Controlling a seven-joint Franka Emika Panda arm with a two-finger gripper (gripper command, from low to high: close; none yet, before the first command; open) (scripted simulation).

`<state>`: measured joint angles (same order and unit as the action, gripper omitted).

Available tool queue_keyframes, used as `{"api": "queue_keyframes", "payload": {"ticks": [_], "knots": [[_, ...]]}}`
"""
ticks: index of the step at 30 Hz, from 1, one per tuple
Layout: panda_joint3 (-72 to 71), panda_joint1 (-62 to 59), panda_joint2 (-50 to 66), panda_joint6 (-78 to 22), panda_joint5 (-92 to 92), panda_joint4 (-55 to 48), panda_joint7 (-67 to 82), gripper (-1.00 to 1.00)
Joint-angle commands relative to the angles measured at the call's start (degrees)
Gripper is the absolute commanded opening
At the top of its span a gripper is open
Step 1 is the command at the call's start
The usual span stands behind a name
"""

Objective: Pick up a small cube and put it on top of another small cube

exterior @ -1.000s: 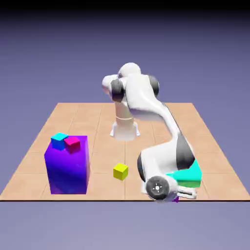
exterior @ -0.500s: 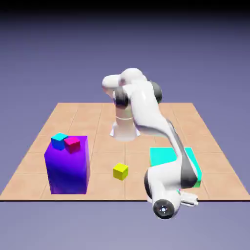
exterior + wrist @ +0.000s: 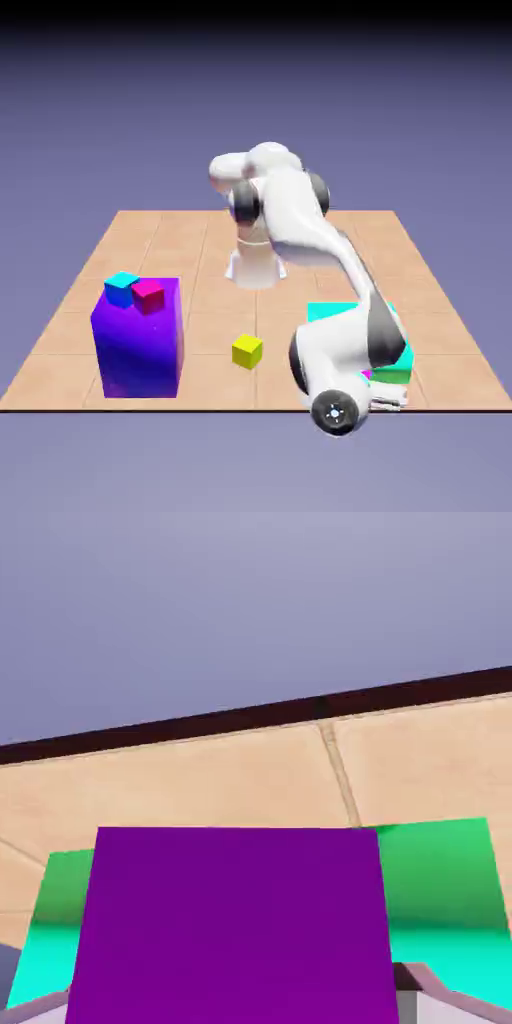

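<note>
The gripper (image 3: pixel 240 1007) is now clamping shut on the small cube (image 3: pixel 235 927), having closed from wide open a moment ago, and is lifting it just off the table (image 3: pixel 200 250) by the front right corner, beside the green block (image 3: pixel 440 892). With the pick seemingly secured, carrying it to another cube is next.

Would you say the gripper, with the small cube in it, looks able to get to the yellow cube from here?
Probably yes. The gripper, shut on the small cube, sits at the table's near edge; bare tiles separate it from the yellow cube, and the purple block stands well aside.
</note>
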<state>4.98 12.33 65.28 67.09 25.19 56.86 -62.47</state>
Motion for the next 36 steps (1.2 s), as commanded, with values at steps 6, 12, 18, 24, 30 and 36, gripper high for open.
{"api": "queue_keyframes", "payload": {"ticks": [6,12,18,24,30,36], "knots": [[12.5,7.9,-4.0,1.6,-0.9,12.2,12.1,-1.00],[24.9,15.8,-8.1,3.2,-1.7,24.4,24.1,-1.00],[37.4,23.7,-12.1,4.9,-2.5,36.6,36.1,-1.00],[43.3,27.1,-13.9,6.1,-4.1,44.3,41.6,-1.00],[30.8,16.4,-17.9,9.7,-9.9,47.1,35.6,-1.00],[18.4,5.7,-21.9,13.4,-15.7,49.9,29.6,-1.00]]}}
